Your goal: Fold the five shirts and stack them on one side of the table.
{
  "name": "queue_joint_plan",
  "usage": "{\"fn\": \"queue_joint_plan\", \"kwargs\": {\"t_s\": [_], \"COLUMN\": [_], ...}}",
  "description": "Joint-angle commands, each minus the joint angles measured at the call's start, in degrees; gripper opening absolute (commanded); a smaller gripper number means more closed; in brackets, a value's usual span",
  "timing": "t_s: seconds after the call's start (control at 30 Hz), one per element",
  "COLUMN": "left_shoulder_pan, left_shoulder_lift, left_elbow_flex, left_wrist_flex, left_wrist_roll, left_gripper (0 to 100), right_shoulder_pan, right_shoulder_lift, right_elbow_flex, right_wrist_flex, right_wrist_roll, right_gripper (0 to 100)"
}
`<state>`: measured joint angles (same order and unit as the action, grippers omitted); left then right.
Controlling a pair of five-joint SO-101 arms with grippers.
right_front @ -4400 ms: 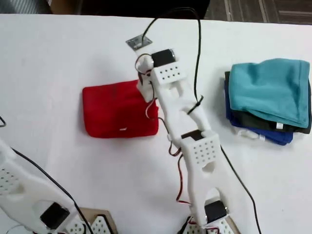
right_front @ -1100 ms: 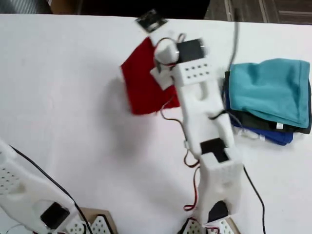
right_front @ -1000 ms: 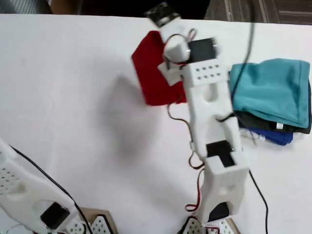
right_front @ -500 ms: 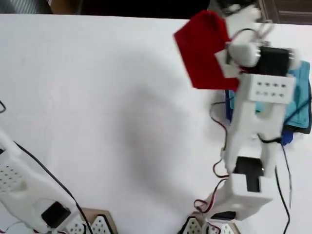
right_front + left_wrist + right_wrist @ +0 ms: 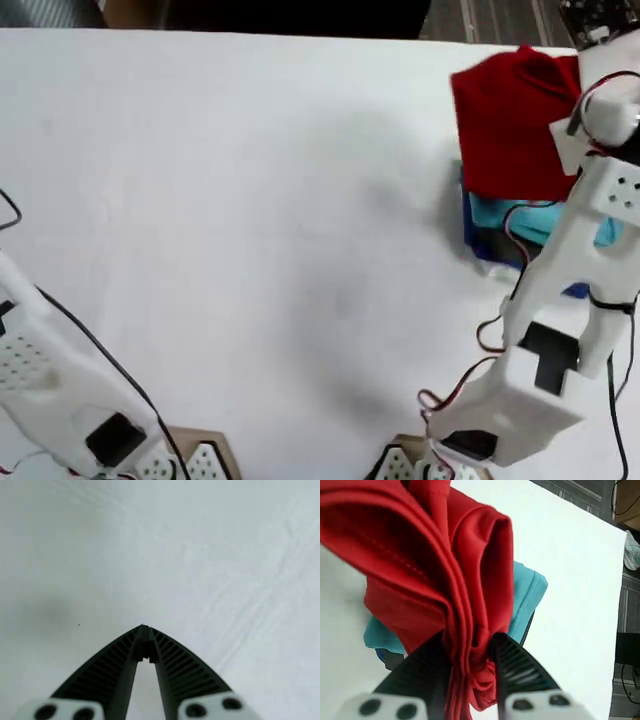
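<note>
The folded red shirt (image 5: 512, 125) hangs just above the stack (image 5: 497, 218) of folded shirts at one side of the surface (image 5: 250, 200) (teal on top, darker ones beneath), so the task looks nearly done: only setting it down seems left. The right hand (image 5: 470, 647) is clamped on its bunched edge, the arm (image 5: 560, 290) extended over the stack. The left hand (image 5: 144, 632), closed and empty, hovers over the surface

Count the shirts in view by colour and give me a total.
red shirt: 1, held in the right gripper above the pile
teal shirt: 1
blue shirt: 1
dark shirt: 1, just an edge showing under the teal one
white shirt: 1, just an edge showing under the blue one
Total: 5
</note>
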<state>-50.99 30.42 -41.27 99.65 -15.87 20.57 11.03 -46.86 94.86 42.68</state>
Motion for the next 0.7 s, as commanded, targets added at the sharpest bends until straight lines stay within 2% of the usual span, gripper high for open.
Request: {"fn": "queue_joint_plan", "kwargs": {"t_s": [0.0, 0.37, 0.53, 0.67], "left_shoulder_pan": [0.53, 0.53, 0.62, 0.62], "left_shoulder_lift": [-1.14, -1.14, -1.14, -1.14], "left_elbow_flex": [-1.98, -1.98, -2.33, -2.33], "left_wrist_flex": [0.7, 0.62, 0.35, 0.18], "left_wrist_roll": [0.44, 0.44, 0.44, 0.44], "left_gripper": [3, 3, 3, 3], "right_shoulder_pan": [0.92, -9.01, -9.98, -9.71], "right_shoulder_lift": [0.48, -9.19, -14.46, -18.07], "right_elbow_flex": [-0.7, -0.18, 0.0, 5.63], "right_wrist_flex": [-1.01, 2.77, 3.21, 3.21], "right_wrist_roll": [0.7, -0.97, -3.43, -3.43], "right_gripper": [2.2, 2.2, 2.2, 2.2]}}
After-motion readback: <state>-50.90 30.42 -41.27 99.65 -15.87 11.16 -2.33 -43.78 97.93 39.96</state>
